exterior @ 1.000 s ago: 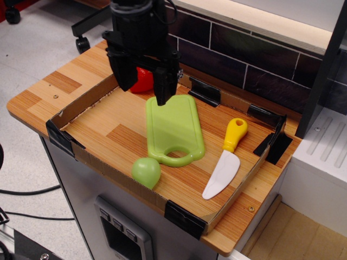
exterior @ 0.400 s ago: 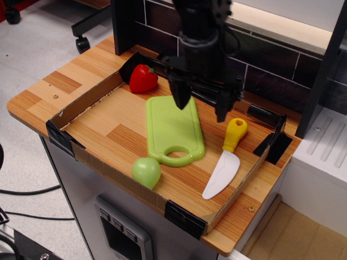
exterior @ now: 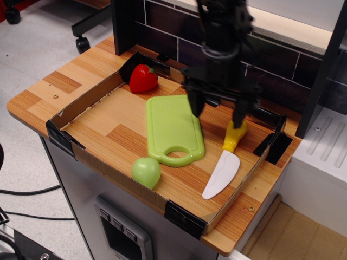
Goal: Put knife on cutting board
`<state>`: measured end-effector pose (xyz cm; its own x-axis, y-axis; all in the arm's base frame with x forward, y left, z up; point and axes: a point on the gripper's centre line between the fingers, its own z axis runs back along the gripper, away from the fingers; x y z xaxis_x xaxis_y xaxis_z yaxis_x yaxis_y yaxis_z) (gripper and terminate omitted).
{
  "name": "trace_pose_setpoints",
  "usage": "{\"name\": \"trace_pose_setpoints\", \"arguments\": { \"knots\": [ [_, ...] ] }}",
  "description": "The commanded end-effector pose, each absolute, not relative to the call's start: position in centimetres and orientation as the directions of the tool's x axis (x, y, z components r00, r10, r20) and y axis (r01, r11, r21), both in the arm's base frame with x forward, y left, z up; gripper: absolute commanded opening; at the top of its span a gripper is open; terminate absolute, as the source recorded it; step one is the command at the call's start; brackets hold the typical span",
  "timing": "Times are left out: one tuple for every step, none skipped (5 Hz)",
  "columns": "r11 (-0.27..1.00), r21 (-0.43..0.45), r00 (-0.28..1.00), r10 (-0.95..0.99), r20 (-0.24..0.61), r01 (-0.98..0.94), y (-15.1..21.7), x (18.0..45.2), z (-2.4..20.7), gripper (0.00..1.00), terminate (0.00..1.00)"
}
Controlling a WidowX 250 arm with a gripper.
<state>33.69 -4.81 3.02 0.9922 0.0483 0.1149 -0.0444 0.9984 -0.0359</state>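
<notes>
Nothing is yet moved: one cutting board (exterior: 173,128) lies bare at frame centre, and one knife (exterior: 226,160) lies on the tray floor, lower right of it. One gripper (exterior: 218,115) is held above the yellow handle, jaws spread wide, empty. One red fruit (exterior: 142,79) and one green fruit (exterior: 146,171) are counted.

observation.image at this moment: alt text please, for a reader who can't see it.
A black robot gripper hangs open above the yellow handle of a toy knife, which lies on a wooden tray table to the right of an empty green cutting board. A red toy fruit sits at the back, a pale-green one in front.
</notes>
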Motion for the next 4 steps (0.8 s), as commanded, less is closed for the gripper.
{"name": "trace_pose_setpoints", "arguments": {
  "knots": [
    [0.997,-0.068,0.986,0.038,0.165,-0.027,-6.3,35.0,4.1,1.00,0.00],
    [0.997,-0.067,0.991,0.031,0.128,-0.023,-6.8,35.0,3.2,1.00,0.00],
    [0.999,-0.048,0.995,0.022,0.100,-0.017,-7.2,34.8,1.6,1.00,0.00],
    [0.999,-0.040,0.995,-0.005,0.097,0.008,-7.5,34.8,1.2,1.00,0.00]
  ]
}}
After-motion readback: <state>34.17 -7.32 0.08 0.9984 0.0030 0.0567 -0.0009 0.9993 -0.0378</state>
